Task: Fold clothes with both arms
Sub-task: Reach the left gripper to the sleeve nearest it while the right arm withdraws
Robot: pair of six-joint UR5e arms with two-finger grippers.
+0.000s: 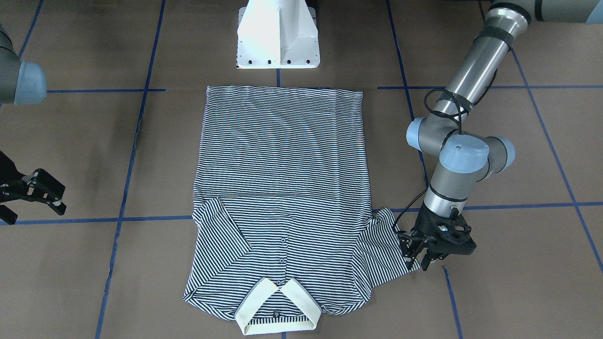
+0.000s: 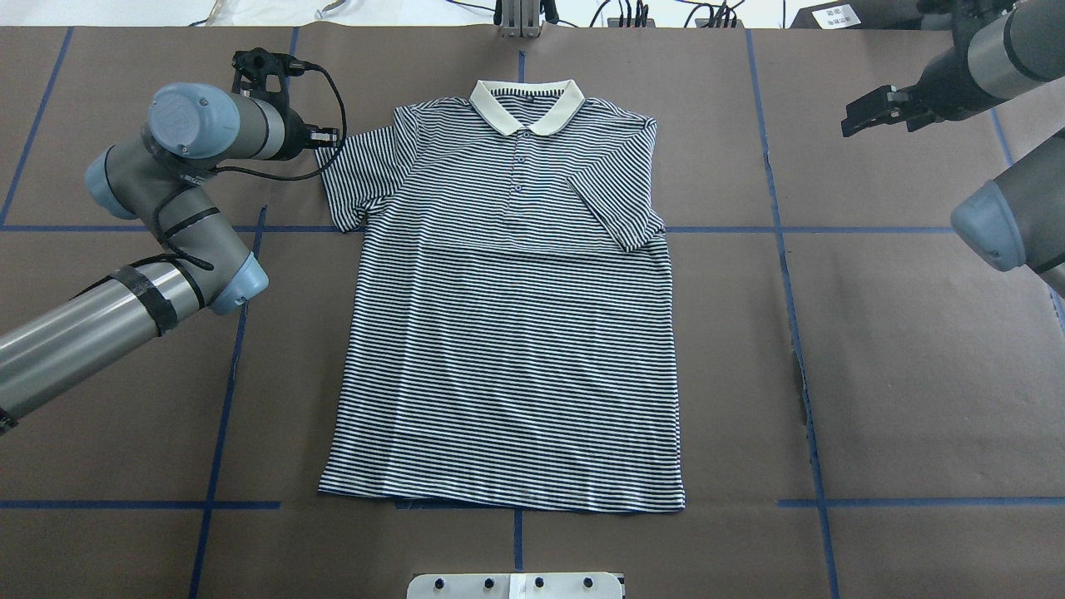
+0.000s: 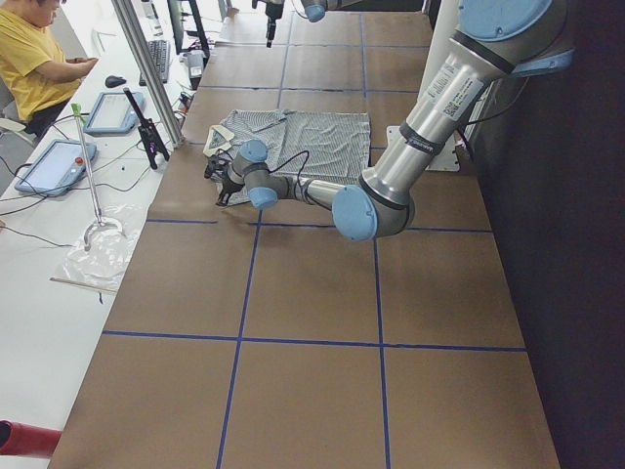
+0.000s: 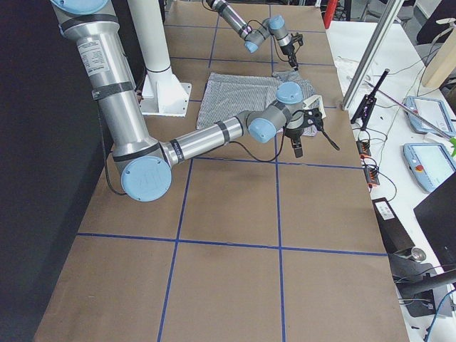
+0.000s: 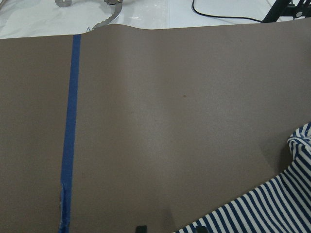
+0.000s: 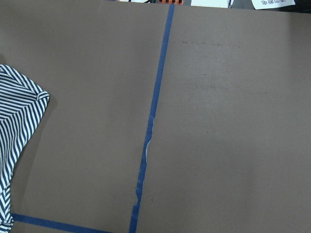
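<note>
Striped polo shirt lies flat mid-desk, long axis near-to-far, collar at the far end. Left fingers, partly open and closing, sit at the outer hem of the open left sleeve; the shirt lies to their right. Right fingers look spread, well apart from the shirt. Right sleeve already folded in.

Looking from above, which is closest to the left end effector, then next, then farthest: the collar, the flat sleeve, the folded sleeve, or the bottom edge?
From the left end effector:
1. flat sleeve, right beside it
2. collar, top middle of the shirt
3. folded sleeve, on the shirt's other side
4. bottom edge, down by the robot's base
</note>
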